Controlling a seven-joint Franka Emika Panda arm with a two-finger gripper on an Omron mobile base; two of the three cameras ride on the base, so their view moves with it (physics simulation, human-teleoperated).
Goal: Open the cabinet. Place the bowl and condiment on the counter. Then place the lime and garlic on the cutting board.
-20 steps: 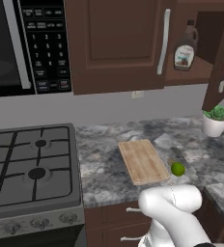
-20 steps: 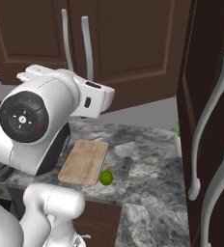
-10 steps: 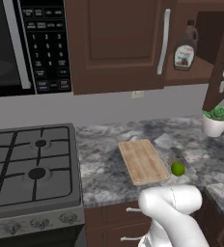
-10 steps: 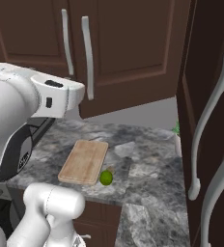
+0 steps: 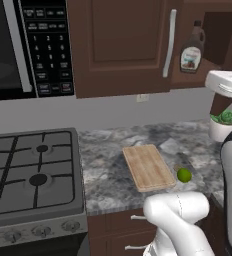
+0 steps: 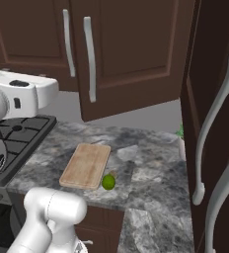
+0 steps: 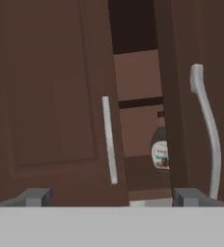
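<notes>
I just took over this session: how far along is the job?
Done: one dark brown cabinet door stands open. In hand: nothing; the open gripper faces the brown condiment bottle on the shelf. Left: bowl, bottle, garlic, and the green lime beside the wooden cutting board.

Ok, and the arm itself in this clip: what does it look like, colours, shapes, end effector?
The arm is glossy white, built of rounded, tube-like links with bulbous joints. A dark ring-shaped joint face with small pale markings shows on it in the right base view. The end effector has two small squarish grey finger tips, set wide apart. No cables show.
</notes>
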